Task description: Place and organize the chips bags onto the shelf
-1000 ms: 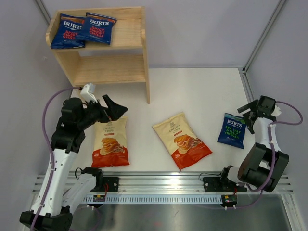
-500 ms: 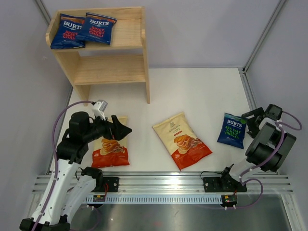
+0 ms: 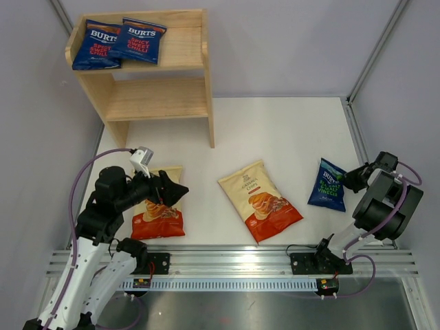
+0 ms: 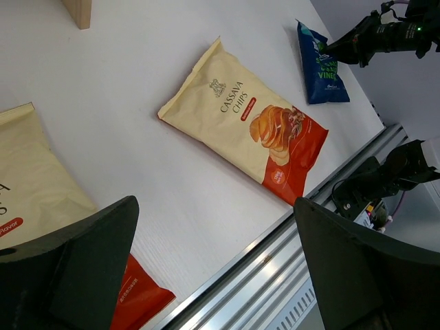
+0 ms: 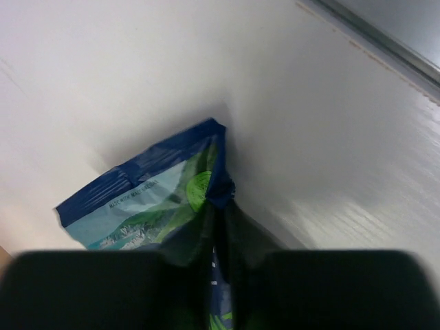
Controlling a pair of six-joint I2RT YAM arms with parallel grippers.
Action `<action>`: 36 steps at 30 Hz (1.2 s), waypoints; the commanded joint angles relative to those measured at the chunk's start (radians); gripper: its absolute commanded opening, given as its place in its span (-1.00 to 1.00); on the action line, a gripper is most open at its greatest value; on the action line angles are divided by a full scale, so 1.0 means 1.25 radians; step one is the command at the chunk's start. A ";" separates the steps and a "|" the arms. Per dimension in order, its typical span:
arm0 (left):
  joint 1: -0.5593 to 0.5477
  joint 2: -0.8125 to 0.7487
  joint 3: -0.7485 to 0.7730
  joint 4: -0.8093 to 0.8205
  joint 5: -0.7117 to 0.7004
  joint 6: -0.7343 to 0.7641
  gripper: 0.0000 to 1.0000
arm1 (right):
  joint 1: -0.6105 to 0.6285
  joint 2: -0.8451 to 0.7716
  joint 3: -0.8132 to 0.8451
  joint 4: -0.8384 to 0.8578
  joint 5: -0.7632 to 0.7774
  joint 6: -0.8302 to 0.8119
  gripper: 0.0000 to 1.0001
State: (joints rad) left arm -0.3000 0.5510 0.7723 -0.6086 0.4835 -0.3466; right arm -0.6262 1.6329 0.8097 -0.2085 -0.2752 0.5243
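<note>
The wooden shelf [image 3: 159, 100] stands at the back left, with two dark blue chips bags [image 3: 96, 45] [image 3: 141, 40] lying on its top tier. One cream and red-orange bag [image 3: 158, 204] lies under my left gripper [image 3: 172, 191], which hovers open over it with nothing between its fingers. A second cream bag [image 3: 259, 200] [image 4: 247, 127] lies mid-table. My right gripper [image 3: 349, 180] [image 5: 220, 275] is shut on the right edge of the green-topped blue bag [image 3: 328, 184] [image 5: 151, 199], which is pinched up into a fold.
A metal rail [image 3: 234, 265] runs along the table's near edge, carrying both arm bases. Grey walls close in on the left and right. The shelf's foot [image 4: 77, 10] shows at the upper left of the left wrist view.
My right gripper swung down to the green-topped bag and closed on its right edge, which now stands folded up. My left arm came down over the left cream bag, still open.
</note>
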 commanded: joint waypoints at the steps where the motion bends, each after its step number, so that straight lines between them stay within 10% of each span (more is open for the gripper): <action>1: -0.002 0.003 0.012 0.007 -0.020 0.011 0.98 | 0.013 -0.014 -0.022 -0.005 -0.041 -0.004 -1.00; 18: -0.002 0.048 0.000 0.030 -0.067 -0.060 0.98 | 0.331 -0.336 0.066 -0.053 0.149 0.174 -1.00; 25: -0.018 0.005 -0.156 0.399 0.083 -0.259 0.98 | 0.497 -0.391 0.181 -0.085 0.196 0.232 -1.00; 36: -0.116 0.029 -0.380 0.992 -0.021 -0.333 0.98 | 0.829 -0.457 0.138 0.107 0.323 0.555 -1.00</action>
State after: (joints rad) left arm -0.4362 0.5728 0.3397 0.2943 0.4999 -0.7368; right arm 0.3187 1.0603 0.9806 -0.1997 0.0452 1.0645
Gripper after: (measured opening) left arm 0.988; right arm 0.010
